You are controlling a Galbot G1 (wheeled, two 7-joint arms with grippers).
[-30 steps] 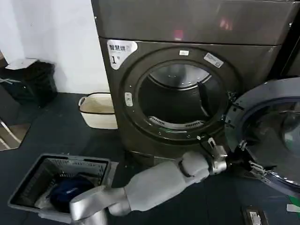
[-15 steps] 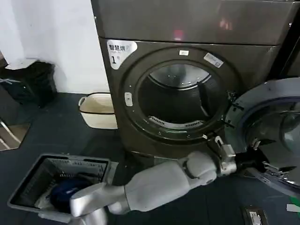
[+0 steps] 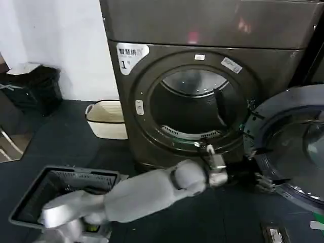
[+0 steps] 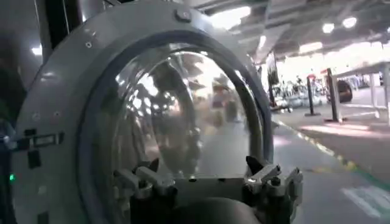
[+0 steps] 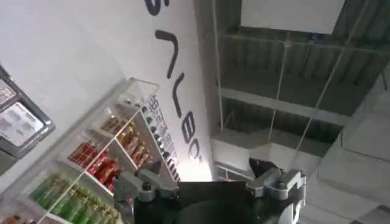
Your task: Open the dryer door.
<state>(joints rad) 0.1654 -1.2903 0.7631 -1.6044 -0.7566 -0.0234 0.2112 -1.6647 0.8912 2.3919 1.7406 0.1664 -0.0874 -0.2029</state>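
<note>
The large round porthole dryer door [image 3: 291,142], a wide grey rim around dark tinted glass, hangs swung wide to the right of the dark grey front-loading machine with the white "1" sticker [image 3: 202,96], leaving the drum mouth fully exposed, so the opening looks essentially accomplished. The left gripper [image 3: 260,181] sits low in front of the machine at the door's lower inner edge; in the left wrist view its fingers [image 4: 146,182] stand spread apart with nothing between them, the door's domed glass [image 4: 183,115] just ahead. The door is judged to be rigid and fairly heavy, turning only on its hinge at the side nearest the drum, so it should move in a fixed arc rather than give or flex. The bulging glass is smooth and likely slippery (and the one part that could suffer from a hard knock), which makes the broad rim, on the side far from the hinge, the sensible place to push or hook it. The right gripper [image 5: 210,185] is raised towards a ceiling and a drinks shelf, its fingers likewise apart and empty.
</note>
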